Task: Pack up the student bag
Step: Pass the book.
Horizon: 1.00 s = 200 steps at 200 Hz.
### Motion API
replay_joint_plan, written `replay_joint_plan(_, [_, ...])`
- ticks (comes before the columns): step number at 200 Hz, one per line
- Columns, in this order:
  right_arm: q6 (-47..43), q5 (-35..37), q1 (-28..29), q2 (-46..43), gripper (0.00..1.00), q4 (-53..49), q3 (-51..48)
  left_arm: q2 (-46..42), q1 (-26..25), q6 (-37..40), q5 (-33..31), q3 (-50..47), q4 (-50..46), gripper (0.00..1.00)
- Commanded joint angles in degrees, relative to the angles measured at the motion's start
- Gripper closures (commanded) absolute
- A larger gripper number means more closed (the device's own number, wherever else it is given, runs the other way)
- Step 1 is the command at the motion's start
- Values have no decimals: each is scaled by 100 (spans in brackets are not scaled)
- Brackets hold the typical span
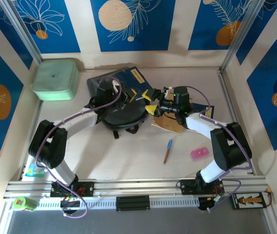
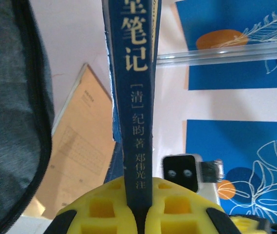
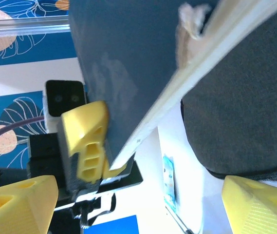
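My left hand is clamped on the spine of a blue book — yellow fingers pressed tight on either side of it. My right hand stands wide, gripping nothing, close under the book's edge. The grey bag lies in the middle of the table, below my left wrist, with the book at its far right side. A brown notebook lies under my right wrist — a pen and a pink eraser lie nearer me.
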Motion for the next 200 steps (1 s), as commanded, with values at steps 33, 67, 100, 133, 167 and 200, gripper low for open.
replay_joint_plan(33, [867, 708, 151, 730, 18, 1613, 382, -273, -19, -385, -51, -22, 864, 100])
replay_joint_plan(67, [1119, 783, 155, 1080, 31, 1930, 648, -274, -21, -508, -21, -51, 940, 100])
replay_joint_plan(100, [1236, 960, 180, 1185, 50, 2220, 672, -306, -7, -476, -47, -101, 933, 100])
replay_joint_plan(133, [1112, 1037, 214, 1062, 81, 1617, 761, -330, -3, -386, -122, -154, 829, 100])
replay_joint_plan(167, [787, 1010, 171, 854, 93, 959, 809, -498, 50, -131, -334, -444, 950, 85])
replay_joint_plan(200, [136, 975, 5, 452, 96, 348, 645, -1043, 146, 1194, -531, -572, -370, 45])
